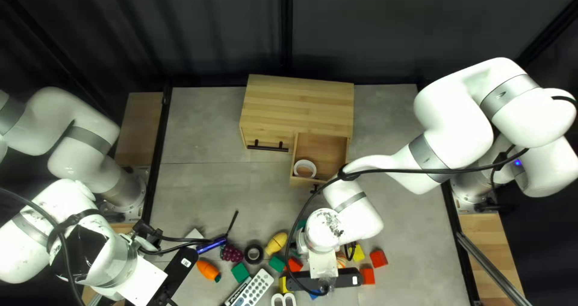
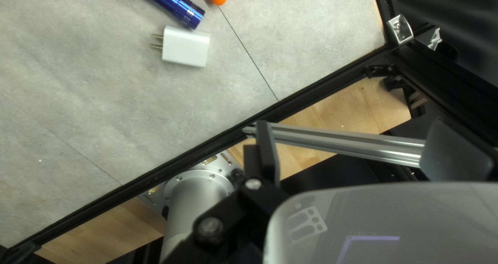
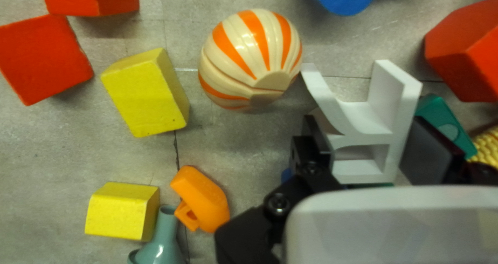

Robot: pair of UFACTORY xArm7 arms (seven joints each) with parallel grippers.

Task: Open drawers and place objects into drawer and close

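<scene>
Cabinet (image 1: 298, 104) stands near the table's far edge; its right drawer (image 1: 328, 149) is pulled out and contains a white ring (image 1: 304, 161), while its left drawer, with a black handle (image 1: 268, 148), is closed. Right gripper (image 1: 325, 280) is over the toys toward the near edge, well apart from the cabinet, and is clamped on a white plastic piece (image 3: 358, 118), one finger against each side. Left gripper (image 1: 178, 274) is released and spread wide, with nothing between its fingers; a white charger (image 2: 185, 47) and a blue flashlight (image 2: 171, 4) lie on the table ahead of it. Obstructions noted: a striped ball (image 3: 251, 59) sits just beside the white piece's prong, and the right arm (image 1: 355, 213) covers part of the toy group. Its black cable (image 1: 391, 171) crosses beside the open drawer's front corner. Also recorded: yellow blocks (image 3: 148, 95), red blocks (image 3: 44, 59) and an orange toy (image 3: 202, 199) on one side of the right gripper; elsewhere, a carrot (image 1: 208, 271), grapes (image 1: 231, 253), a black ring (image 1: 253, 247), a remote (image 1: 256, 288) and scissors (image 1: 277, 297), partly out of view.
</scene>
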